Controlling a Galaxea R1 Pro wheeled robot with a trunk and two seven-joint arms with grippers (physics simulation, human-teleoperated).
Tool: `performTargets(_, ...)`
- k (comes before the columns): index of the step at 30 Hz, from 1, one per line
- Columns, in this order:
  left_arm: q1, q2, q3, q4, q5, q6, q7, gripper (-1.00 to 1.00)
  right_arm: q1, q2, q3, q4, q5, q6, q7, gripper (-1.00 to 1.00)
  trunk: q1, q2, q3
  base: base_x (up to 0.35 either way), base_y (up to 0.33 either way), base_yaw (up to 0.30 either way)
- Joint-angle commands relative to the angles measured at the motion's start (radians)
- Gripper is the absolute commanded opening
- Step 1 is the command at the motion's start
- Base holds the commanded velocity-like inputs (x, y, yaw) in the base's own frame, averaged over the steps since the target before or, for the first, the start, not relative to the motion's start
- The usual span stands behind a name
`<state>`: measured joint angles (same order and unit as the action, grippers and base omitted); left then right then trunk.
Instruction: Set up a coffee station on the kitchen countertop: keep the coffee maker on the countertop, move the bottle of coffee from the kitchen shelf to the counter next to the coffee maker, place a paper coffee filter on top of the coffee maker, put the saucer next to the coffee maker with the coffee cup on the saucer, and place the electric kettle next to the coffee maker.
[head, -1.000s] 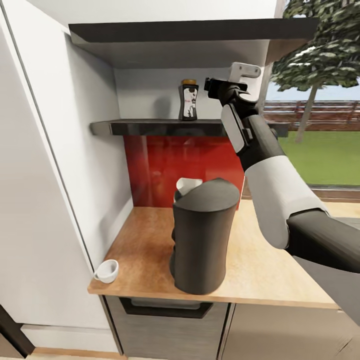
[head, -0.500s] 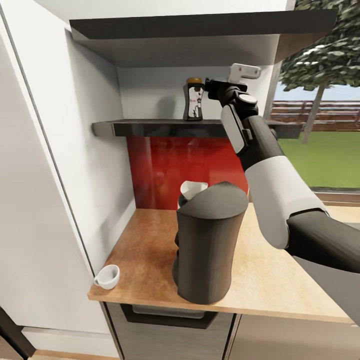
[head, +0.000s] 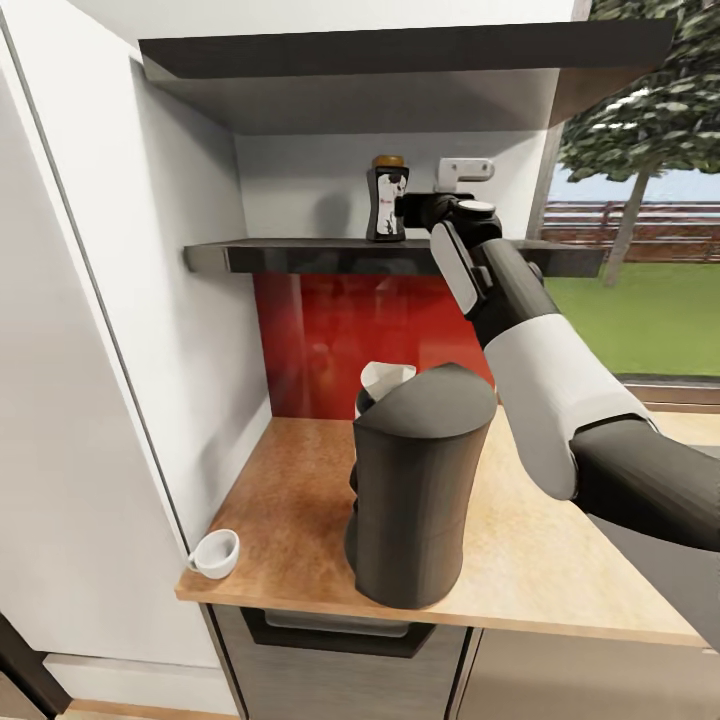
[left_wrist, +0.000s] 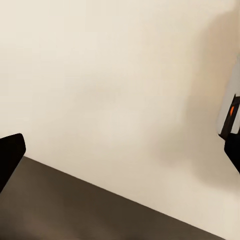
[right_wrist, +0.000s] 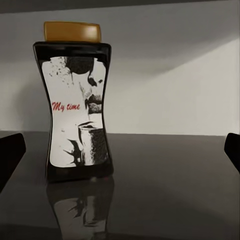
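One arm is up at the kitchen shelf, and it's the right one: the right gripper sits level with the bottle of coffee, just to its right, and I can't say whether they touch. From the right wrist view the bottle of coffee stands upright on the glossy black board (gold cap, white label reading "My time"), with the two dark fingertips spread wide at either edge of the picture and nothing between them, so the jaws are open and empty. Down below, the coffee maker stands on the countertop, a paper coffee filter poking up behind its top. At the near left corner of the counter sits the coffee cup. The left gripper faces a pale wall, its dark fingertips well apart and empty.
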<state>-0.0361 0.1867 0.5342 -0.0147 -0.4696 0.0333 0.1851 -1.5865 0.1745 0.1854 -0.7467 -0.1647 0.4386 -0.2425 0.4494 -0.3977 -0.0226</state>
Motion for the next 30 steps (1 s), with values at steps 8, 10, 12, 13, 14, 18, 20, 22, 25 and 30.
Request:
performTargets(8, -0.001, 0.000, 0.006, -0.001, -0.011, 0.004, 0.001, 1.00, -0.001, 0.000, 0.005, -0.002, -0.012, 0.005, -0.009, 1.00, 0.001, -0.002, -0.002, 0.000, 0.000, 0.000)
performTargets(10, -0.001, 0.000, 0.006, -0.001, -0.012, 0.004, 0.001, 1.00, -0.001, 0.000, 0.005, -0.002, -0.011, 0.005, -0.009, 1.00, 0.001, -0.002, -0.002, 0.000, 0.021, 0.000)
performTargets(12, -0.001, -0.001, 0.006, -0.002, -0.012, 0.004, 0.001, 1.00, -0.001, 0.000, 0.005, -0.002, -0.011, 0.005, -0.009, 1.00, 0.001, -0.002, -0.002, 0.000, 0.108, 0.000)
performTargets(13, -0.001, -0.001, 0.006, -0.002, -0.012, 0.004, 0.001, 1.00, -0.001, 0.000, 0.004, -0.002, -0.011, 0.005, -0.010, 1.00, 0.001, -0.002, -0.002, 0.000, 0.163, 0.000)
performTargets(14, -0.001, -0.001, 0.006, -0.002, -0.012, 0.004, 0.000, 1.00, -0.001, 0.000, 0.004, -0.002, -0.011, 0.005, -0.010, 1.00, 0.001, -0.002, -0.002, 0.000, 0.137, 0.000)
performTargets(18, -0.001, -0.001, 0.006, -0.002, -0.012, 0.003, 0.000, 1.00, -0.001, 0.000, 0.003, -0.002, -0.010, 0.005, -0.012, 1.00, 0.001, -0.002, -0.002, 0.000, 0.063, 0.000)
performTargets(20, -0.001, 0.000, 0.006, -0.002, -0.012, 0.003, 0.000, 1.00, -0.001, 0.000, 0.003, -0.002, -0.010, 0.005, -0.012, 1.00, 0.001, -0.002, -0.002, 0.000, 0.015, 0.000)
performTargets(22, -0.001, 0.000, 0.006, -0.002, -0.012, 0.003, 0.000, 1.00, -0.001, 0.000, 0.003, -0.002, -0.009, 0.005, -0.012, 1.00, 0.001, -0.002, -0.002, 0.000, 0.008, 0.000)
performTargets(25, -0.001, 0.000, 0.006, -0.002, -0.012, 0.003, 0.000, 1.00, -0.001, 0.000, 0.003, -0.004, -0.010, 0.005, -0.013, 1.00, 0.001, -0.002, -0.002, 0.021, 0.003, 0.000)
performTargets(30, -0.001, 0.000, 0.006, -0.002, -0.012, 0.003, 0.000, 1.00, -0.001, 0.000, 0.003, -0.005, -0.009, 0.005, -0.014, 1.00, 0.001, -0.002, -0.002, 0.101, 0.028, 0.000)
